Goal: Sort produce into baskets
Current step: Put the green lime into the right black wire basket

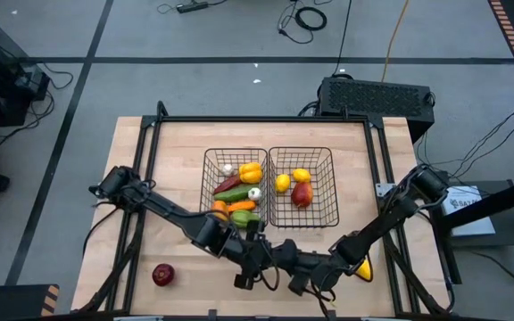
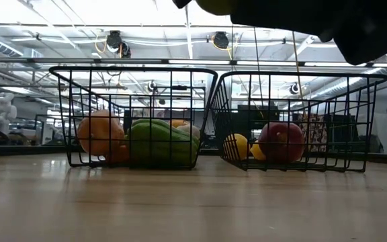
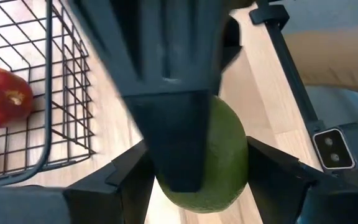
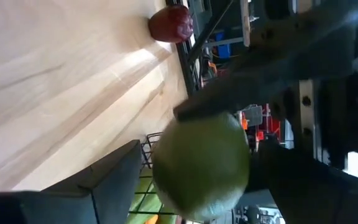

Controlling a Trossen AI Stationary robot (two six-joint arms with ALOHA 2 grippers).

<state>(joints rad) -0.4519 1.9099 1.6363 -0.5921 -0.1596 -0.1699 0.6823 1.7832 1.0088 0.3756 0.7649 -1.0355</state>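
Left tool [image 1: 266, 267] and right tool [image 1: 306, 278] both clamp green fruit [image 3: 213, 162] (above table's [image 1: 150, 196] near edge).

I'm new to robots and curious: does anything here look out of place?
Yes: a red apple lies alone near the table's front left, outside the baskets, and the left tool and right tool both meet at one green fruit.

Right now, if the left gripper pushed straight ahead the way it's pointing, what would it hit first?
The green fruit, which already sits between the left gripper's fingers. Just beyond it the right gripper reaches over the same fruit, so that probably comes next.
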